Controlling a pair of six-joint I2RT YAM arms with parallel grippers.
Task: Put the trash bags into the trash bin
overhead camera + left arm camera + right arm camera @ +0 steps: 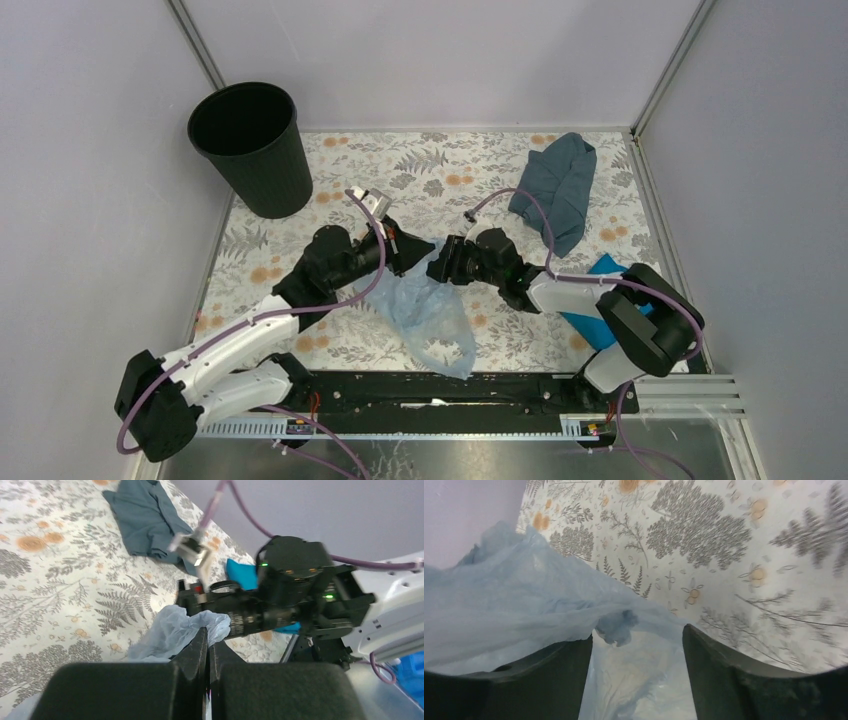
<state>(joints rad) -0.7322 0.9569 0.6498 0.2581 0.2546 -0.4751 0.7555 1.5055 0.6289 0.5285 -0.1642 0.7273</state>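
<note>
Trash bag (425, 315) hangs from left gripper. Trash bin (252, 148) stands well behind-left of the bag. Far cloth (560, 185) behind-right of bag, near cloth (603, 268) right of bag, partly under right arm (570, 290). Left end effector (207, 640) and right end effector (638, 640) meet at bag's back edge.

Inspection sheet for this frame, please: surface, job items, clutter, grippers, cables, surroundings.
Surface: floral-patterned table cover, flat.
Job's things: thin pale-blue translucent plastic bag hanging over mid-table, its top raised between the grippers; round black ribbed plastic bin upright at the far-left corner, interior dark.
Clutter: dull grey-blue cloth far right; bright blue cloth beneath the right arm.
Grippers: left gripper shut on the bag; right gripper open, bag bunched between its fingers.
Cables: purple cables loop along both arms.
Surroundings: pale grey walls.
</note>
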